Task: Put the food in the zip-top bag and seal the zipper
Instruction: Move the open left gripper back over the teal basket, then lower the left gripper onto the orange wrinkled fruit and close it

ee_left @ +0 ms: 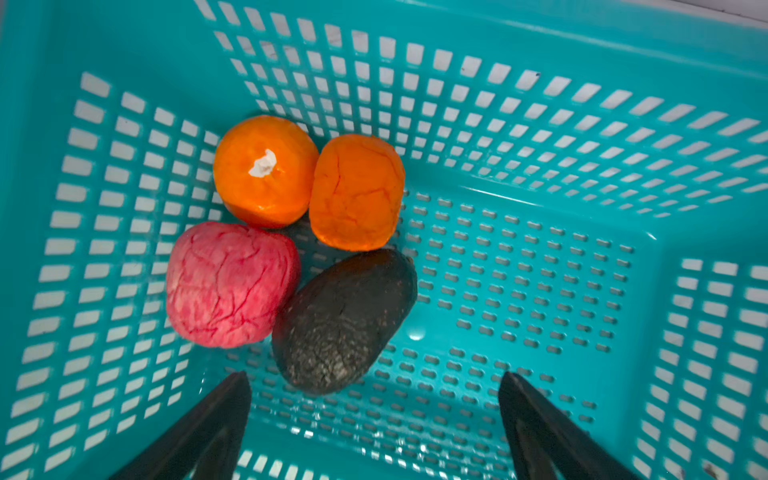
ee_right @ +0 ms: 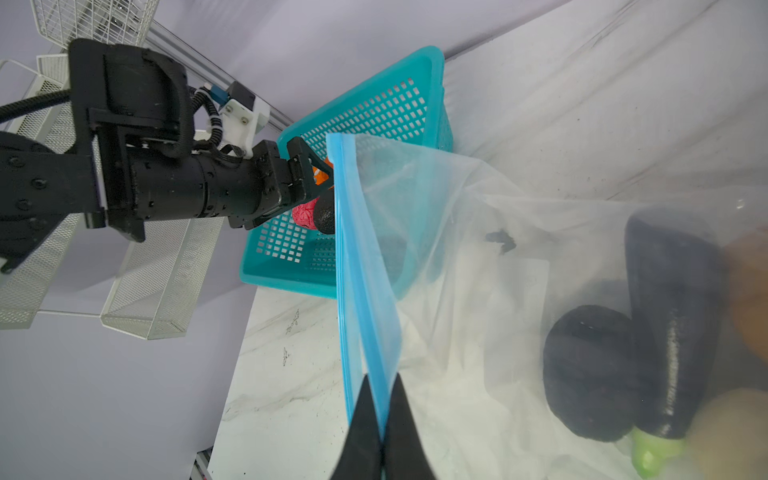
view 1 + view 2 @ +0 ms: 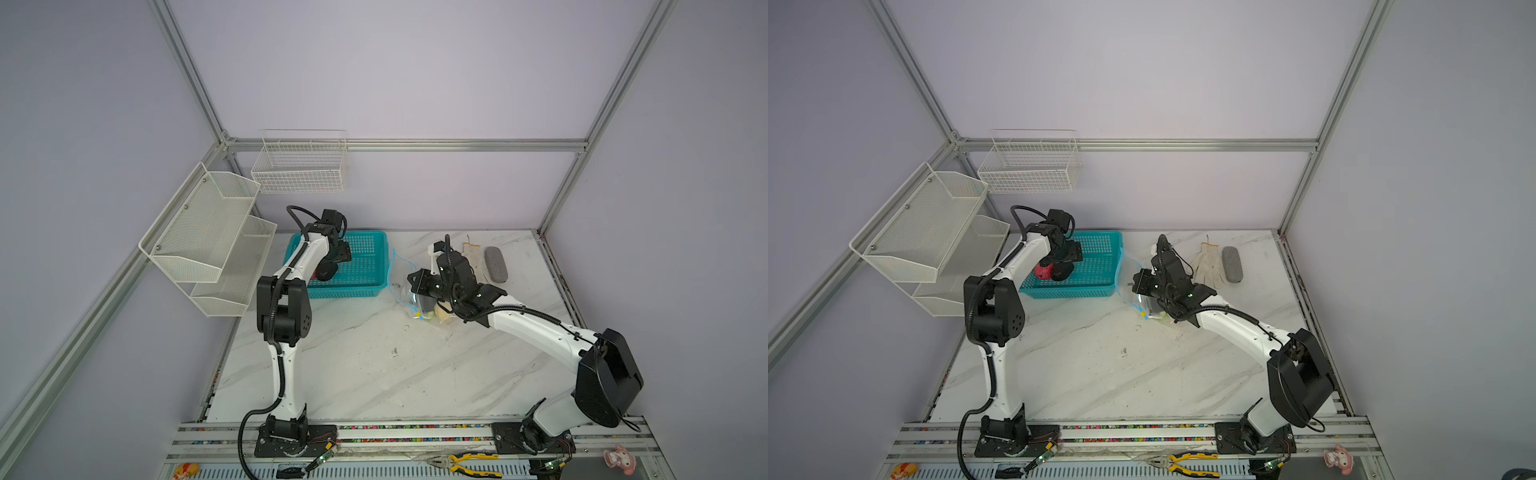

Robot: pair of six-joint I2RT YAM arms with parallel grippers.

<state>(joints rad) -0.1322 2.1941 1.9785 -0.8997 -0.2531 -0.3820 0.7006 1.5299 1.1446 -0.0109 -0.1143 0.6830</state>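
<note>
left wrist view: four bits of food sit bunched in one corner of the teal basket [image 1: 540, 124]. an orange ball [image 1: 266, 170] touches a second orange ball [image 1: 356, 192], and a pink ball [image 1: 230, 284] and a black-brown lump [image 1: 345, 322] are pressed up next to them. left jaws hang just over the lump, wide apart, nothing in them. right wrist view has the zip-top bag [image 2: 478, 249] slumped on the surface [image 2: 282, 374] just beside the basket, with a dark eggplant [image 2: 673, 316] and a dark round lump [image 2: 590, 374] inside. right jaws are pinched together on the light-blue zipper [image 2: 361, 257]. a white glove [image 3: 1208, 266] and a grey oblong thing [image 3: 1232, 264] lie at the back of the surface.
</note>
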